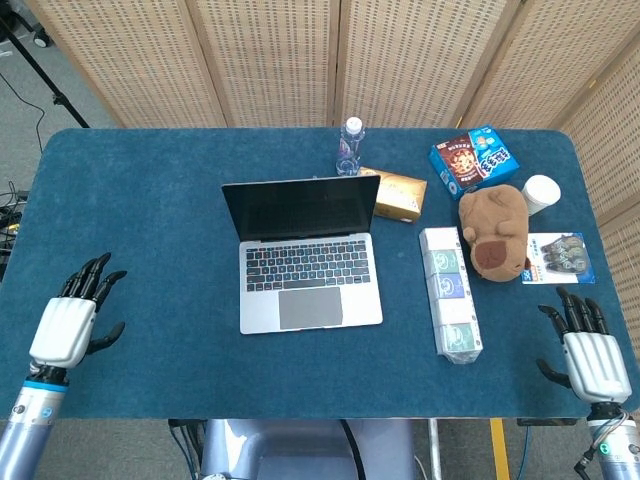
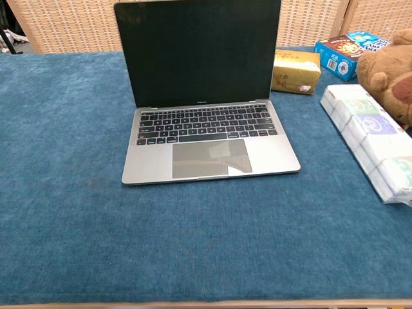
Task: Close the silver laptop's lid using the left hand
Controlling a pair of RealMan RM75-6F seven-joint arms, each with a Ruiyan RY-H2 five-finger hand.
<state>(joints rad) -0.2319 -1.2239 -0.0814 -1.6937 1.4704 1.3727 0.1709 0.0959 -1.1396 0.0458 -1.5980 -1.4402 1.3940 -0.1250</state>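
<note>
The silver laptop (image 1: 305, 260) stands open in the middle of the blue table (image 1: 150, 200), its dark screen upright and facing me; the chest view shows the laptop (image 2: 206, 129) close up. My left hand (image 1: 72, 322) hovers over the table's front left corner, fingers spread, holding nothing, well to the left of the laptop. At the front right corner my right hand (image 1: 585, 352) is also spread and holds nothing. Neither hand appears in the chest view.
Right of the laptop lie a tissue pack row (image 1: 449, 291), a brown plush toy (image 1: 494, 230), a gold box (image 1: 398, 194), a blue snack box (image 1: 474, 158), a white cup (image 1: 541, 193) and a blister card (image 1: 558, 257). A water bottle (image 1: 350, 146) stands behind the screen.
</note>
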